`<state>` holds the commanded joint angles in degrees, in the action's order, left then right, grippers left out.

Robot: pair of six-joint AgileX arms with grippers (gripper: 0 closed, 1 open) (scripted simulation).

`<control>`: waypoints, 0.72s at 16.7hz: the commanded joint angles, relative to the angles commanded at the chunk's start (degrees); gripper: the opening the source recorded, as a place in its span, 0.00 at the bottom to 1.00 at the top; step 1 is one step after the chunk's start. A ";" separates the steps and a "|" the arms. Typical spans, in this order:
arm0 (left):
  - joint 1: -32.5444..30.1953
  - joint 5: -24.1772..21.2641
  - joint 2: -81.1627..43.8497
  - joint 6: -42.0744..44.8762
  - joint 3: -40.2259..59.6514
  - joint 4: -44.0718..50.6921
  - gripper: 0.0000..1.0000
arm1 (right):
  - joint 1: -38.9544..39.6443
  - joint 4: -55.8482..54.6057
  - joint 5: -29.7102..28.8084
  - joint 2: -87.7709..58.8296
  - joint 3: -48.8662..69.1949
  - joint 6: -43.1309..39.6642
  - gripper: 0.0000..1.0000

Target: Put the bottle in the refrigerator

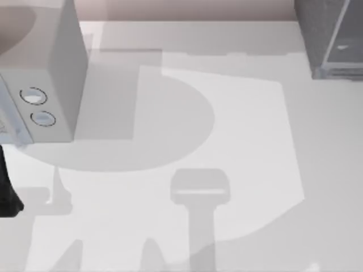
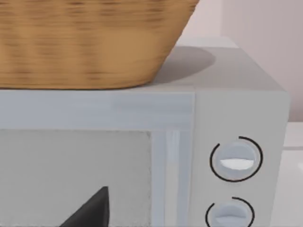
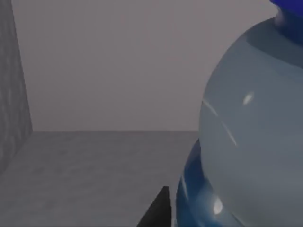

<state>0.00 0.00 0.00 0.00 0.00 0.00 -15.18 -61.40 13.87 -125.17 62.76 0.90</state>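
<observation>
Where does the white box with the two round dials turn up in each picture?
Top view: the white box stands at the table's left edge.
Left wrist view: its front up close, a basket on top.
Right wrist view: the bottle against the refrigerator's grey inside.
Shared landmark: the two round dials.

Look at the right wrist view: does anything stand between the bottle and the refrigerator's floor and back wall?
Nothing visible does. In the right wrist view the bottle is close to the camera, and past it the refrigerator shows a bare grey floor, back wall and one side wall. A dark fingertip shows beside the bottle, not ahead of it.
</observation>
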 joint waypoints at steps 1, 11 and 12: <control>0.00 0.00 0.00 0.00 0.00 0.00 1.00 | 0.22 1.30 -0.33 -1.51 3.02 0.04 0.01; 0.00 0.00 0.00 0.00 0.00 0.00 1.00 | 2.27 10.75 -2.29 -10.93 22.36 -0.12 0.01; 0.00 0.00 0.00 0.00 0.00 0.00 1.00 | 2.27 10.75 -2.29 -10.93 22.36 -0.12 0.01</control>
<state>0.00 0.00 0.00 0.00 0.00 0.00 -12.91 -50.66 11.58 -136.10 85.12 0.79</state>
